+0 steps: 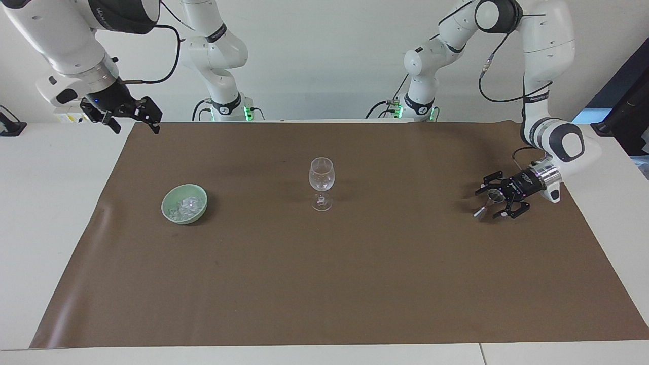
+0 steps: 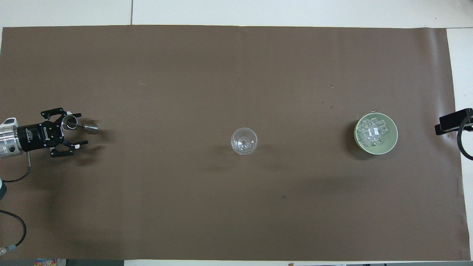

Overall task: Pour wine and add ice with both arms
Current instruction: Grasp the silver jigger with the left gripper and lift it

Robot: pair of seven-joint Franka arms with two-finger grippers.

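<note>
A clear wine glass (image 1: pixel 321 183) stands upright mid-table on the brown mat, and it looks empty. No wine shows in either view. The ice (image 1: pixel 186 205) is heaped in a pale green bowl (image 1: pixel 170 203) toward the right arm's end. A small metal measuring cup (image 1: pixel 493 196) stands toward the left arm's end; its contents are hidden. My left gripper (image 1: pixel 488 204) lies low and level with open jaws on either side of that cup (image 2: pixel 70 123). My right gripper (image 1: pixel 136 128) waits open, raised over the table's edge at its own end.
The brown mat (image 1: pixel 355 284) covers most of the white table. The left gripper (image 2: pixel 80 128) comes in over the mat's edge. The right gripper (image 2: pixel 452 122) shows as a black tip past the mat's other edge, beside the green bowl (image 2: pixel 392 144).
</note>
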